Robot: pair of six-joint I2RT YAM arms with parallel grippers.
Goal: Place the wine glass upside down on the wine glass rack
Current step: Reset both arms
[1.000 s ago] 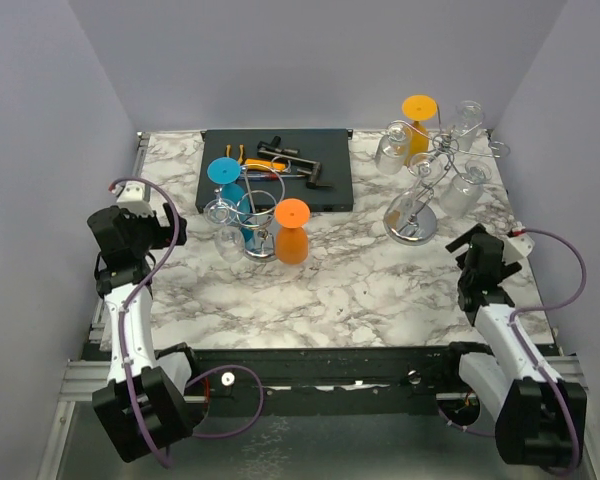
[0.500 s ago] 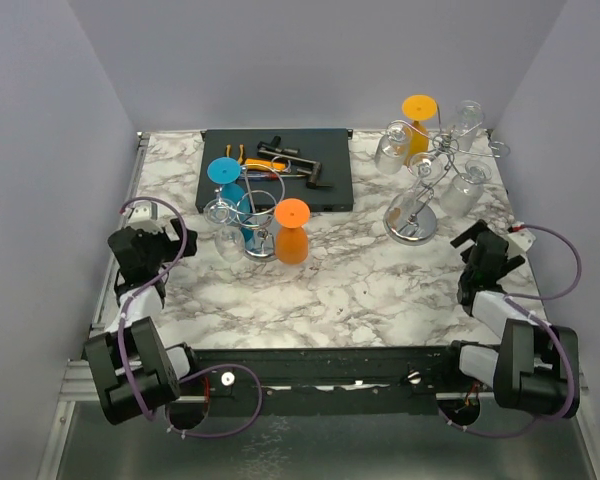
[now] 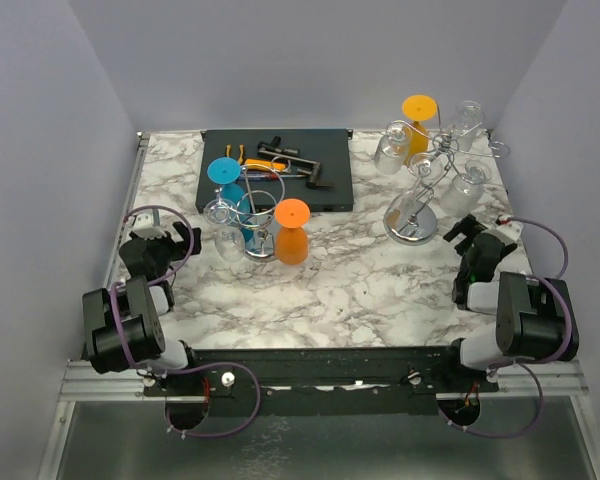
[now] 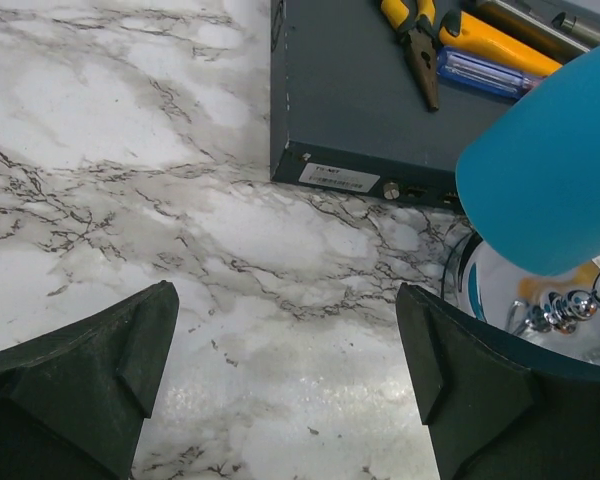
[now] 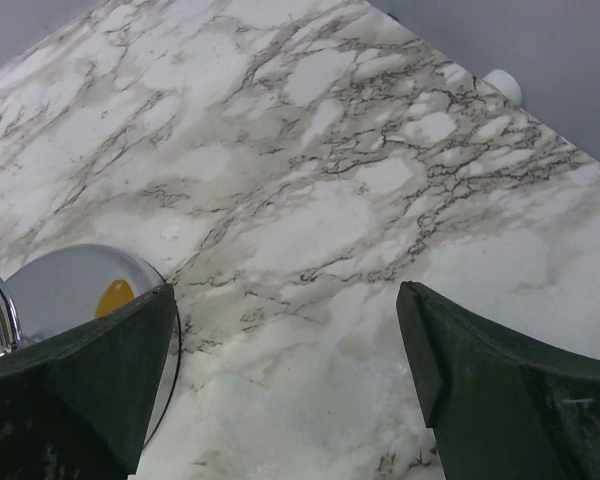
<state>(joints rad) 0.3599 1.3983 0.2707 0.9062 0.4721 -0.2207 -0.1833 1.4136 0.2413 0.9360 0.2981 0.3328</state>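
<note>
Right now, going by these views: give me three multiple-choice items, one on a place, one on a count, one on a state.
1. Where does the dark tray lie?
A) far side of the table, left of centre
B) near edge, between the arm bases
C) far right corner

2. How many orange glasses are in view?
A) one
B) two
C) four

3. How do the left tool and right tool stand?
A) both open, empty
B) left shut on a blue glass
C) right shut on a clear glass

1 A: the tray sits at the far edge, behind the left rack.
2 B: one orange glass shows at the left rack, and one at the right rack.
3 A: each wrist view shows a wide gap with nothing between the fingers.
</note>
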